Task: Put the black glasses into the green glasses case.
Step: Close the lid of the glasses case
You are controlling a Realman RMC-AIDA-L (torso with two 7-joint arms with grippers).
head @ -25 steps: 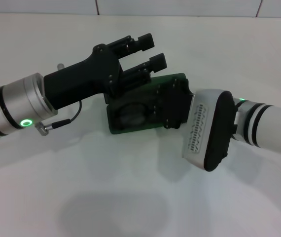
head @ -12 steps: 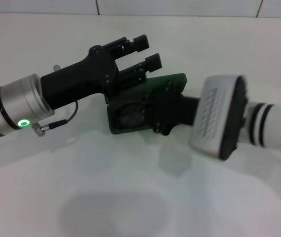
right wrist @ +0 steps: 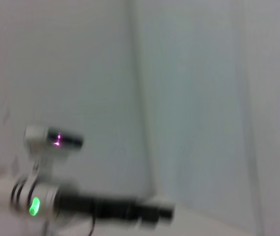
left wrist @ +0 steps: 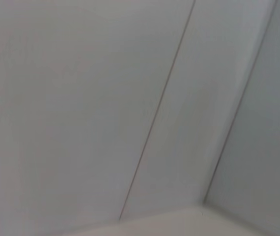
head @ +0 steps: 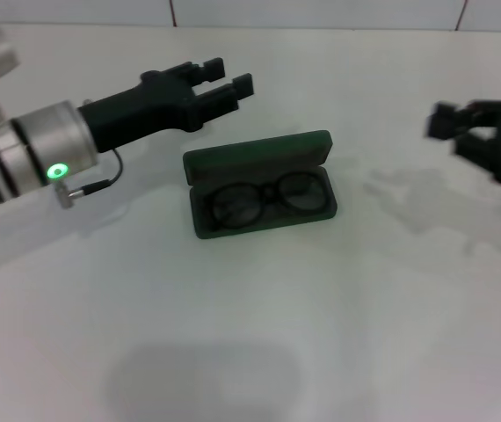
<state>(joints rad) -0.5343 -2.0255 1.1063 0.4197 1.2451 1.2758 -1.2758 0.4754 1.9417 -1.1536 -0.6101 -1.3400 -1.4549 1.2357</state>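
Green glasses case [head: 259, 182] sits open on the white tabletop [head: 259, 334], black glasses [head: 264, 198] lying inside: placement looks done. Your left hand [head: 222, 77] hovers beyond it, fingers apart, empty. Right hand [head: 483, 141] off aside, grip unclear.

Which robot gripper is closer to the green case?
The left gripper. It hovers just behind the green glasses case, while the right gripper sits far off to the side.

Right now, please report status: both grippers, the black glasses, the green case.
Left gripper open, empty, behind-left of case. Right gripper pulled right, empty. Thin black-framed glasses lie inside dark green hard case, lid open. Nothing in the way.
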